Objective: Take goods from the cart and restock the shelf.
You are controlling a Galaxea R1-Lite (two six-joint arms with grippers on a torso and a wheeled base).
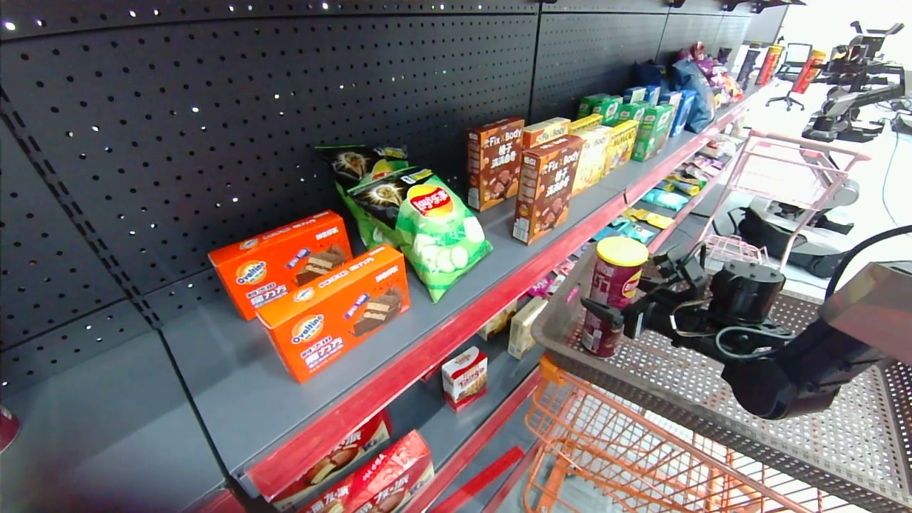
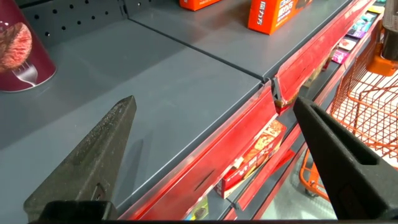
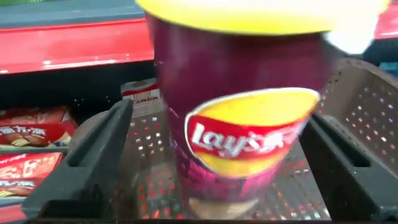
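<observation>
A maroon chip can (image 1: 614, 274) with a yellow lid stands upright on the cart's grey perforated top tray (image 1: 819, 427). My right gripper (image 1: 625, 303) is at the can, one finger on each side. In the right wrist view the can (image 3: 236, 143) sits between the fingers (image 3: 87, 168) with small gaps, so this gripper (image 3: 217, 115) is open. My left gripper (image 2: 214, 104) hangs open and empty over a bare stretch of the grey shelf (image 2: 186, 81). Another maroon can (image 2: 18, 50) stands on that shelf beside it.
The shelf (image 1: 235, 385) carries two orange boxes (image 1: 335, 313), green chip bags (image 1: 427, 228) and brown boxes (image 1: 545, 189), with bare room at its left end. The orange wire cart basket (image 1: 605, 456) sits below the tray. A pink cart (image 1: 791, 178) stands farther right. Lower shelves hold more goods.
</observation>
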